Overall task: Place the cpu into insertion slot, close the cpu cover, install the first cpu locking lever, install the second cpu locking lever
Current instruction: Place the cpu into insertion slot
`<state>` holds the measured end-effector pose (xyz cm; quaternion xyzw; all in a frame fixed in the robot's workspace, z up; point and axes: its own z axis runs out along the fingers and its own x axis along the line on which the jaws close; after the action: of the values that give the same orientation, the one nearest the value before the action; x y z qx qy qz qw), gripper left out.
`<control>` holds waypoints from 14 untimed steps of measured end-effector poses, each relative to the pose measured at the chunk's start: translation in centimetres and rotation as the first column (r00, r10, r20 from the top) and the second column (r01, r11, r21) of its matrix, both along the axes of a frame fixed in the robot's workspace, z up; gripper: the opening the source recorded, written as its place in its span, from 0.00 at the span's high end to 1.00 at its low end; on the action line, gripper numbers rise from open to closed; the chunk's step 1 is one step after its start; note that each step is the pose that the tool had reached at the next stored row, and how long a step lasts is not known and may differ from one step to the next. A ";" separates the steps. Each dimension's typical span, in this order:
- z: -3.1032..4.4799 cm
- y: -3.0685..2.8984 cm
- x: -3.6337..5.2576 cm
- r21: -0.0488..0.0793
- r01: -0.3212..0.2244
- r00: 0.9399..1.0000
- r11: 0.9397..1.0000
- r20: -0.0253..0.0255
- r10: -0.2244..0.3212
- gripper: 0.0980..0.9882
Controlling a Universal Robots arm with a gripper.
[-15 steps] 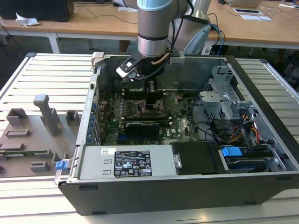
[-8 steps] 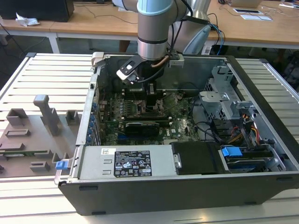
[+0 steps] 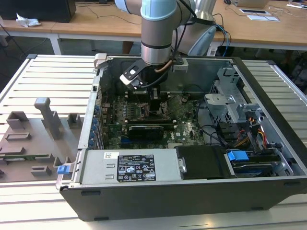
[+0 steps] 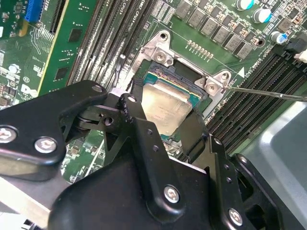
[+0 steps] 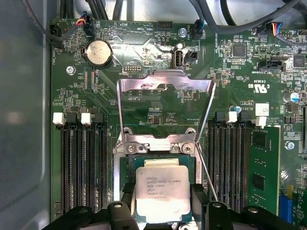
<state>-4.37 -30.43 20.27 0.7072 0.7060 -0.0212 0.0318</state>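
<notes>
Arm's gripper (image 5: 163, 194) is down inside the open PC case (image 3: 268, 91), entering from the top in the exterior view. Its fingers (image 5: 125, 203) clamp the cpu (image 5: 161, 189) on two opposite edges. The silver lid faces up and carries rows of small dark print.

The cpu sits right over the socket (image 4: 178, 81), squared to it in the first wrist view. In the second wrist view a strip of socket contacts shows past its far edge. Can't tell if it's fully seated.

The cpu cover (image 5: 165, 84) is swung open, folded back from the socket on its hinge, with board showing through its window. One locking lever (image 5: 205, 173) is unlatched: a thin rod slanting off the socket corner, close to one finger.

Writing:
- White silkscreen all over the motherboard (image 5: 158, 112).
- Stamped coin cell (image 5: 99, 52) beyond the cover.
- Big black label (image 3: 136, 167) and small white sticker (image 3: 111, 155) on the power supply (image 3: 96, 170).

Room:
- Memory slots (image 5: 81, 163) flank the socket tight on both sides.
- Grey case wall (image 5: 24, 120) sits close past one bank.
- Long black card (image 3: 146, 130) lies across the board near the gripper.
- Grey fixture plate (image 3: 33, 139) is on the slatted table (image 3: 48, 72) at the exterior view's left, well apart.
</notes>
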 end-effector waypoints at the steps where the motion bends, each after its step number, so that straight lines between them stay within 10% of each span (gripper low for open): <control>1: -0.01 0.00 0.00 0.000 0.000 1.000 1.000 0.000 0.000 0.50; 14: -0.10 0.34 -0.12 0.002 0.000 1.000 1.000 0.000 0.000 0.41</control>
<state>-4.49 -30.08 20.16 0.7072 0.7060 -0.0205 0.0313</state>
